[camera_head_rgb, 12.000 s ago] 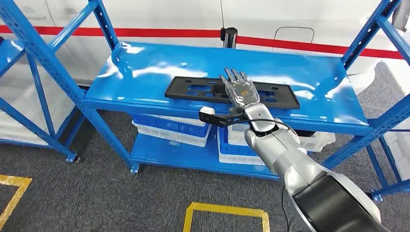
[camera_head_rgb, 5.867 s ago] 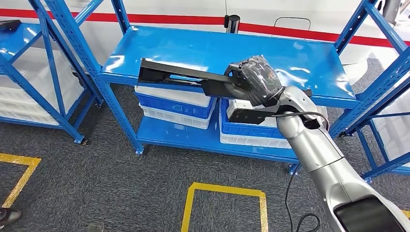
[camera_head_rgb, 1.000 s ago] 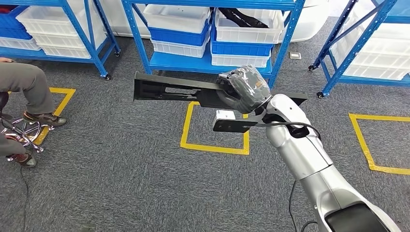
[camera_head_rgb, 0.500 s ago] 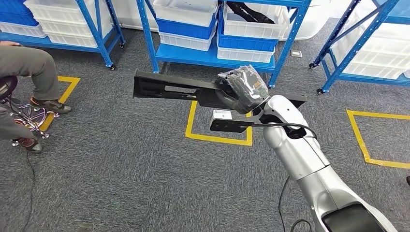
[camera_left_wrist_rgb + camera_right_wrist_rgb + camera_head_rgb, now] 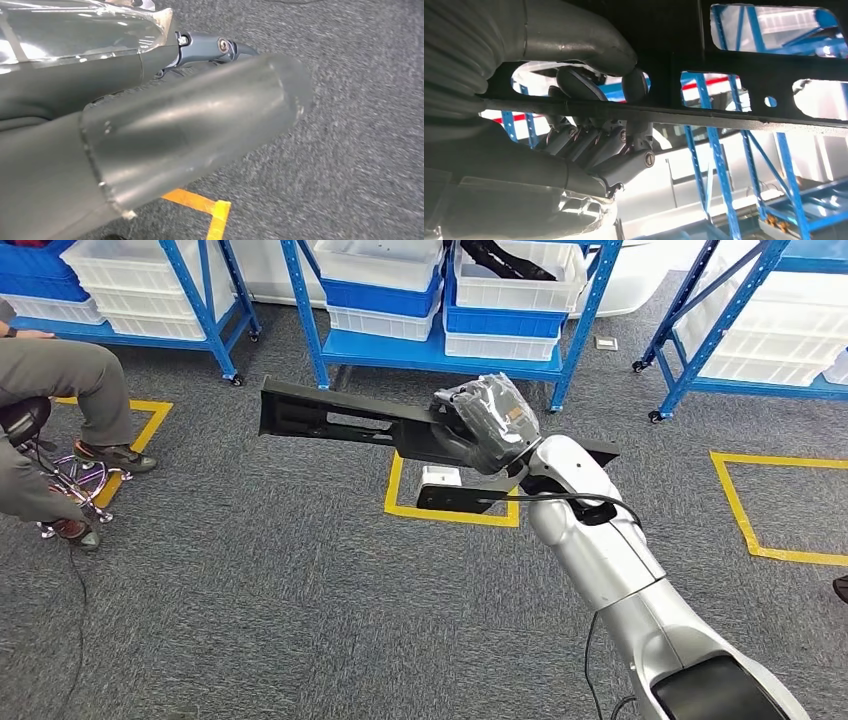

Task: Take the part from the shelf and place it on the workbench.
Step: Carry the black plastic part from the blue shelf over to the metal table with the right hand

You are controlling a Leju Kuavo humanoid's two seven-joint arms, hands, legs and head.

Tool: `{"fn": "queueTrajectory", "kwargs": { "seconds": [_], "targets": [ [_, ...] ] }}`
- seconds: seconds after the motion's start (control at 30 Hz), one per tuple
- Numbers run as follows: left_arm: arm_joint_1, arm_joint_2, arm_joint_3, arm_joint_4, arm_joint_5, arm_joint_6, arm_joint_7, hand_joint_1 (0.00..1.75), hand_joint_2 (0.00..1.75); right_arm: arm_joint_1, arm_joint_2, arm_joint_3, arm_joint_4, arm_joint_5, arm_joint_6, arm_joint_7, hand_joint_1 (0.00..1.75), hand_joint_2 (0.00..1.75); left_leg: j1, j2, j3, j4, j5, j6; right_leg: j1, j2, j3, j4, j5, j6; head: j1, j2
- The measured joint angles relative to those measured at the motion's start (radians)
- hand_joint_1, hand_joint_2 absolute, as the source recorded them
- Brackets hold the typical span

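Note:
The part (image 5: 330, 420) is a long flat black plastic panel with cut-out slots, carried level above the grey carpet. My right hand (image 5: 490, 425), wrapped in clear film, grips it near its middle, and the panel sticks out far to the left of the hand. In the right wrist view the thumb lies over the panel (image 5: 744, 65) and the dark fingers (image 5: 599, 145) curl under its edge. My left hand (image 5: 150, 125) hangs over the carpet, its thick grey thumb close to the camera and its fingers mostly hidden.
Blue shelves (image 5: 590, 300) with white and blue bins (image 5: 385, 295) stand ahead, with another blue rack (image 5: 690, 350) at the right. Yellow tape squares (image 5: 455, 512) mark the carpet. A person's legs (image 5: 50, 380) and a chair base (image 5: 60, 490) are at the left.
The whole picture has shifted, so the camera has moved; the seated person shows more at the left. My right hand still holds the panel in the same grip.

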Motion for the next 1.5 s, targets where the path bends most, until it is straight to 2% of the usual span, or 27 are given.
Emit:
{"fn": "queueTrajectory", "kwargs": {
  "seconds": [0.07, 0.13, 0.23, 0.3, 0.33, 0.4, 0.43, 0.47, 0.5, 0.57, 0.63, 0.7, 0.77, 0.83, 0.9, 0.97, 1.0, 1.03, 1.07, 1.13, 1.17, 1.27, 1.3, 1.37, 1.43, 1.47, 1.5],
  "targets": [
    [0.001, 0.001, 0.000, 0.000, -0.004, -0.001, 0.001, 0.00, 0.00, 0.002, -0.002, 0.002, 0.002, 0.021, -0.017, 0.005, 1.71, 1.75, 0.013, 0.009, 0.082, -0.114, 0.039, -0.018, -0.008, -0.003, -0.011, 0.012, 0.000, 0.009, 0.000, 0.000],
    [-0.001, 0.002, 0.000, 0.000, -0.011, -0.003, 0.003, 0.00, 0.00, 0.002, -0.005, 0.006, 0.001, 0.036, -0.036, 0.009, 1.71, 1.75, 0.012, 0.020, 0.139, -0.204, 0.055, -0.018, -0.007, -0.007, -0.022, 0.025, -0.002, 0.022, -0.004, 0.000],
    [-0.005, 0.004, 0.000, 0.000, -0.017, -0.004, 0.007, 0.00, 0.00, 0.004, -0.008, 0.009, -0.006, 0.048, -0.048, 0.010, 1.71, 1.75, 0.002, 0.014, 0.136, -0.223, 0.054, 0.013, 0.003, -0.013, -0.031, 0.030, 0.000, 0.043, -0.006, 0.000],
    [-0.006, 0.004, 0.000, 0.000, -0.017, -0.004, 0.008, 0.00, 0.00, 0.004, -0.013, 0.010, -0.013, 0.051, -0.049, 0.010, 1.71, 1.75, -0.001, 0.005, 0.132, -0.228, 0.061, 0.036, 0.001, -0.012, -0.049, 0.057, -0.018, 0.052, -0.005, 0.000],
    [-0.007, 0.004, 0.000, 0.000, -0.018, -0.004, 0.008, 0.00, 0.00, 0.005, -0.016, 0.010, -0.016, 0.052, -0.049, 0.010, 1.71, 1.75, -0.001, 0.001, 0.129, -0.231, 0.066, 0.046, -0.001, -0.008, -0.073, 0.103, -0.042, 0.052, -0.004, 0.000],
    [-0.009, 0.006, 0.000, 0.000, -0.019, -0.004, 0.010, 0.00, 0.00, 0.009, -0.021, 0.011, -0.019, 0.057, -0.049, 0.011, 1.71, 1.75, -0.003, -0.009, 0.119, -0.231, 0.072, 0.060, -0.001, 0.002, -0.141, 0.244, -0.102, 0.046, -0.002, 0.000],
    [-0.009, 0.006, 0.000, 0.000, -0.019, -0.004, 0.010, 0.00, 0.00, 0.012, -0.023, 0.012, -0.020, 0.061, -0.049, 0.011, 1.71, 1.75, -0.005, -0.015, 0.115, -0.231, 0.075, 0.064, -0.001, 0.005, -0.171, 0.306, -0.124, 0.046, -0.002, 0.000],
    [-0.009, 0.006, 0.000, 0.000, -0.019, -0.004, 0.011, 0.00, 0.00, 0.016, -0.026, 0.014, -0.020, 0.065, -0.048, 0.012, 1.71, 1.75, -0.008, -0.022, 0.112, -0.231, 0.078, 0.067, 0.000, 0.007, -0.183, 0.335, -0.129, 0.049, -0.002, 0.000],
    [-0.009, 0.006, 0.000, 0.000, -0.019, -0.005, 0.012, 0.00, 0.00, 0.019, -0.029, 0.016, -0.020, 0.069, -0.048, 0.013, 1.71, 1.75, -0.010, -0.030, 0.109, -0.231, 0.081, 0.068, 0.001, 0.009, -0.176, 0.326, -0.119, 0.052, -0.001, 0.000],
    [-0.009, 0.004, 0.000, 0.000, -0.021, -0.006, 0.012, 0.00, 0.00, 0.020, -0.032, 0.017, -0.020, 0.073, -0.048, 0.014, 1.71, 1.75, -0.013, -0.044, 0.108, -0.231, 0.086, 0.065, 0.002, 0.018, -0.106, 0.197, -0.067, 0.057, 0.000, 0.000],
    [-0.010, 0.003, 0.000, 0.000, -0.026, -0.009, 0.012, 0.00, 0.00, 0.018, -0.035, 0.016, -0.021, 0.075, -0.048, 0.015, 1.71, 1.75, -0.018, -0.054, 0.104, -0.229, 0.090, 0.058, 0.007, 0.030, -0.043, 0.070, -0.026, 0.052, 0.000, 0.000],
    [-0.010, 0.003, 0.000, 0.000, -0.031, -0.011, 0.012, 0.00, 0.00, 0.019, -0.037, 0.017, -0.021, 0.076, -0.049, 0.015, 1.71, 1.75, -0.021, -0.060, 0.099, -0.228, 0.096, 0.049, 0.013, 0.032, -0.031, 0.039, -0.015, 0.041, 0.000, 0.000],
    [-0.010, 0.003, 0.000, 0.000, -0.033, -0.011, 0.014, 0.00, 0.00, 0.020, -0.038, 0.017, -0.021, 0.079, -0.050, 0.015, 1.71, 1.75, -0.018, -0.060, 0.093, -0.227, 0.098, 0.038, 0.007, 0.023, -0.031, 0.036, -0.006, 0.028, 0.000, 0.000],
    [-0.011, 0.003, -0.001, 0.000, -0.035, -0.011, 0.018, 0.00, 0.00, 0.020, -0.039, 0.017, -0.023, 0.081, -0.051, 0.015, 1.71, 1.75, -0.016, -0.037, 0.070, -0.177, 0.060, 0.028, -0.002, 0.013, -0.030, 0.030, 0.005, 0.013, -0.002, 0.000],
    [-0.013, 0.002, -0.001, 0.000, -0.036, -0.011, 0.022, 0.00, 0.00, 0.021, -0.039, 0.017, -0.024, 0.082, -0.052, 0.015, 1.71, 1.75, -0.013, -0.012, 0.018, -0.053, -0.011, 0.018, -0.003, 0.004, -0.034, 0.030, 0.008, 0.005, -0.003, 0.000],
    [-0.013, 0.002, -0.001, 0.000, -0.036, -0.011, 0.025, 0.00, 0.00, 0.026, -0.039, 0.019, -0.024, 0.084, -0.052, 0.015, 1.71, 1.75, -0.009, -0.006, -0.025, 0.051, -0.049, 0.010, -0.002, -0.006, -0.036, 0.031, 0.008, 0.006, -0.003, 0.000],
    [-0.013, 0.002, -0.001, 0.000, -0.036, -0.011, 0.027, 0.00, 0.00, 0.028, -0.039, 0.019, -0.024, 0.085, -0.052, 0.015, 1.71, 1.75, -0.006, -0.003, -0.022, 0.051, -0.040, 0.007, -0.002, -0.012, -0.037, 0.031, 0.008, 0.006, -0.003, 0.000],
    [-0.013, 0.003, -0.001, 0.000, -0.036, -0.011, 0.027, 0.00, 0.00, 0.030, -0.039, 0.019, -0.024, 0.086, -0.052, 0.015, 1.71, 1.75, -0.003, 0.001, 0.001, 0.012, -0.016, 0.005, -0.003, -0.017, -0.037, 0.032, 0.008, 0.006, -0.003, 0.000],
    [-0.013, 0.003, -0.001, 0.000, -0.036, -0.011, 0.027, 0.00, 0.00, 0.030, -0.039, 0.020, -0.024, 0.086, -0.052, 0.015, 1.71, 1.75, -0.001, 0.011, 0.039, -0.057, 0.017, 0.004, -0.003, -0.022, -0.037, 0.034, 0.007, 0.008, -0.003, 0.000],
    [-0.015, 0.003, -0.001, 0.000, -0.036, -0.011, 0.027, 0.00, 0.00, 0.029, -0.038, 0.019, -0.024, 0.087, -0.052, 0.016, 1.71, 1.75, -0.002, 0.032, 0.103, -0.178, 0.057, 0.008, 0.004, -0.031, -0.040, 0.039, 0.003, 0.015, -0.003, 0.000],
    [-0.015, 0.003, -0.001, 0.000, -0.036, -0.012, 0.027, 0.00, 0.00, 0.028, -0.038, 0.019, -0.024, 0.087, -0.052, 0.016, 1.71, 1.75, -0.005, 0.037, 0.116, -0.208, 0.063, 0.013, 0.008, -0.035, -0.041, 0.040, 0.002, 0.021, -0.002, 0.000],
    [-0.016, 0.001, -0.001, 0.000, -0.036, -0.012, 0.027, 0.00, 0.00, 0.028, -0.039, 0.019, -0.024, 0.088, -0.052, 0.017, 1.71, 1.75, -0.010, 0.021, 0.112, -0.219, 0.067, 0.035, 0.015, -0.047, -0.046, 0.040, -0.001, 0.035, 0.001, 0.000],
    [-0.016, 0.000, -0.001, 0.000, -0.036, -0.012, 0.027, 0.00, 0.00, 0.027, -0.039, 0.019, -0.024, 0.088, -0.052, 0.017, 1.71, 1.75, -0.011, 0.016, 0.112, -0.222, 0.071, 0.044, 0.014, -0.042, -0.053, 0.052, -0.010, 0.038, 0.001, 0.000],
    [-0.018, -0.001, -0.001, -0.001, -0.036, -0.011, 0.026, 0.00, 0.00, 0.027, -0.041, 0.018, -0.024, 0.091, -0.053, 0.017, 1.71, 1.75, -0.009, 0.006, 0.111, -0.228, 0.076, 0.060, 0.009, -0.018, -0.095, 0.137, -0.055, 0.038, 0.002, 0.000],
    [-0.019, -0.001, -0.001, -0.001, -0.036, -0.011, 0.026, 0.00, 0.00, 0.030, -0.044, 0.018, -0.023, 0.093, -0.053, 0.016, 1.71, 1.75, -0.011, -0.007, 0.108, -0.228, 0.079, 0.067, 0.006, 0.002, -0.159, 0.277, -0.108, 0.035, 0.004, 0.000],
    [-0.019, -0.002, -0.001, 0.000, -0.036, -0.011, 0.026, 0.00, 0.00, 0.032, -0.045, 0.019, -0.022, 0.093, -0.053, 0.016, 1.71, 1.75, -0.012, -0.015, 0.107, -0.228, 0.079, 0.068, 0.006, 0.005, -0.181, 0.322, -0.120, 0.037, 0.004, 0.000],
    [-0.018, -0.003, -0.001, 0.000, -0.036, -0.011, 0.026, 0.00, 0.00, 0.035, -0.047, 0.019, -0.021, 0.094, -0.053, 0.016, 1.71, 1.75, -0.012, -0.023, 0.106, -0.228, 0.080, 0.069, 0.006, 0.007, -0.186, 0.335, -0.118, 0.041, 0.004, 0.000]
  ]
}}
